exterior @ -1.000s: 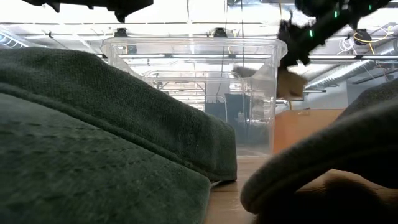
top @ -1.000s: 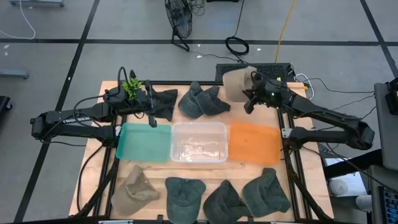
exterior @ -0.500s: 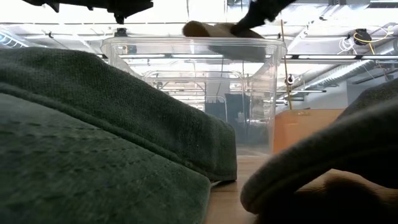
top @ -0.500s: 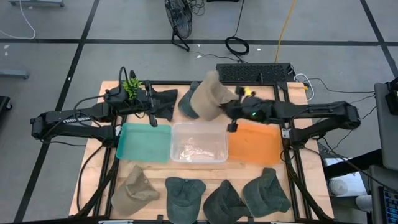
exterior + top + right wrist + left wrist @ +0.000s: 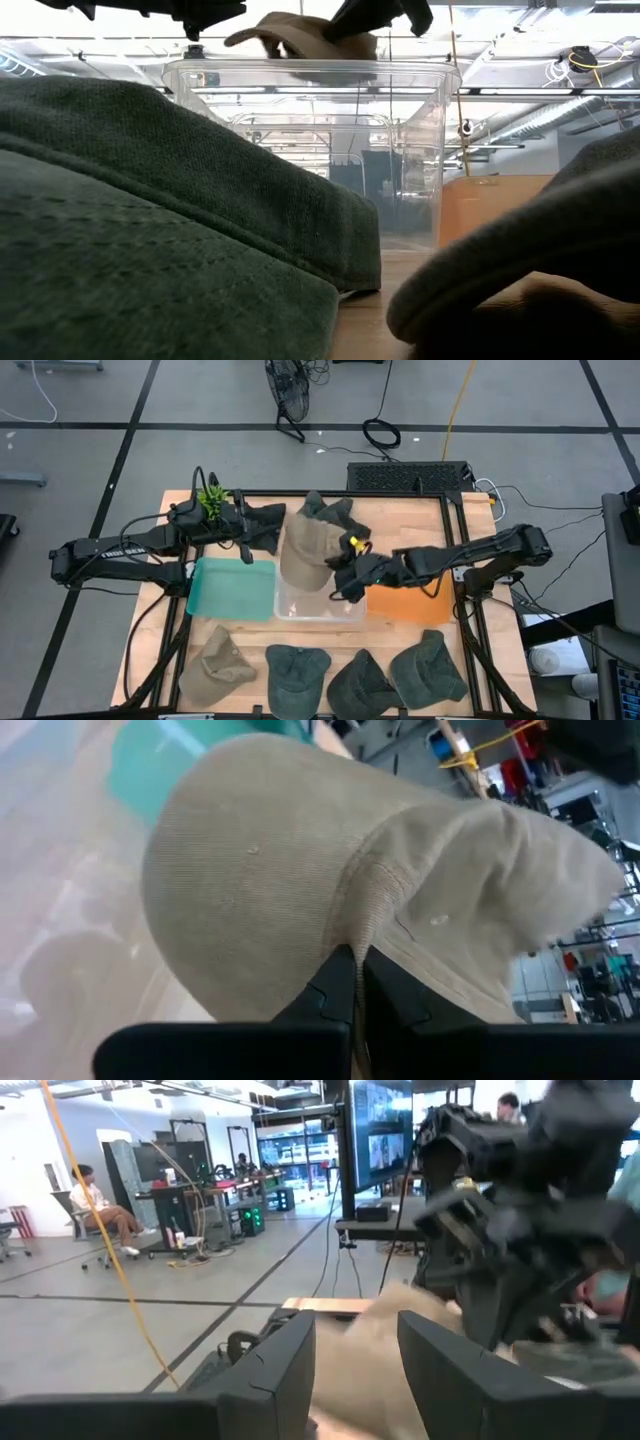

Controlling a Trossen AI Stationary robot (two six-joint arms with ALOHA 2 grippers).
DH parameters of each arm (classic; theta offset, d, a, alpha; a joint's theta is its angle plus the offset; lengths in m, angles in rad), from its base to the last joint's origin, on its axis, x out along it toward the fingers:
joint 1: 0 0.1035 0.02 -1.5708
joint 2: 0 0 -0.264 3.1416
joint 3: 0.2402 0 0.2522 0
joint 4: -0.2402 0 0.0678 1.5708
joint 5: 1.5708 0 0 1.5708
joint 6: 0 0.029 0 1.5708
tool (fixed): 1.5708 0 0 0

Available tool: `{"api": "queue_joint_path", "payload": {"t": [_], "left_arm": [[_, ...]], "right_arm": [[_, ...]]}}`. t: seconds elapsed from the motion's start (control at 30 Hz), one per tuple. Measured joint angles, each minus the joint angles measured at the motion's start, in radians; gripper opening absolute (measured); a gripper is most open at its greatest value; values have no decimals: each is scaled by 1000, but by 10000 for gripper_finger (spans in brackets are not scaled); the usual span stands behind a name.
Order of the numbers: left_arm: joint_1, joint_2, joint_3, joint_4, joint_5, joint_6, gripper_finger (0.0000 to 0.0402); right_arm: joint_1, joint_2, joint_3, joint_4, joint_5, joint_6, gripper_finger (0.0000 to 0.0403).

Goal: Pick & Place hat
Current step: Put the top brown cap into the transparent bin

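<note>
We are carrying the tan hat (image 5: pixel 303 553) in the air, hanging over the far-left rim of the clear bin (image 5: pixel 320 590) at the middle of the tabletop (image 5: pixel 455 645) — not yet lowered into it. In the low view the hat (image 5: pixel 300 36) is riding just above the bin's top edge (image 5: pixel 310 68), so we judge the pick as done and the transport as nearly done; what is left is the lowering and the letting go.

The right claw (image 5: pixel 345 572) is clenching a fold of the hat's fabric, and the right wrist view is showing both fingers pinched together on a seam of the cloth (image 5: pixel 300 890). The right arm is reaching across the orange tray (image 5: pixel 408 592) to get there.

The left claw (image 5: pixel 244 546) is waiting at the far side, just beyond the teal tray (image 5: pixel 230 588), with its fingers (image 5: pixel 275 1370) standing apart and nothing between them.

Around the bin, other hats are lying untouched: dark green ones at the far edge (image 5: pixel 325 520), another dark one near the left claw (image 5: pixel 268 525), and along the near edge a second tan hat (image 5: pixel 217 665) plus three dark green ones (image 5: pixel 365 678). Whether any of those are also meant to be moved we cannot say — the bin seems to be holding no hat so far, though its clear bottom is hard to read.
</note>
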Motion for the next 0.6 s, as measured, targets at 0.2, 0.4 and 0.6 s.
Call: {"api": "queue_joint_path", "payload": {"t": [0.2, 0.4, 0.6], "left_arm": [[0, -1, 0, 4, 10, -12, 157], [0, -1, 0, 4, 9, -12, 157], [-4, -2, 0, 3, 10, -22, 157]], "right_arm": [[48, 26, 0, 9, 47, 6, 0], [83, 66, 0, -9, 43, -3, 0], [85, 127, -2, -65, 61, 17, 0]]}}
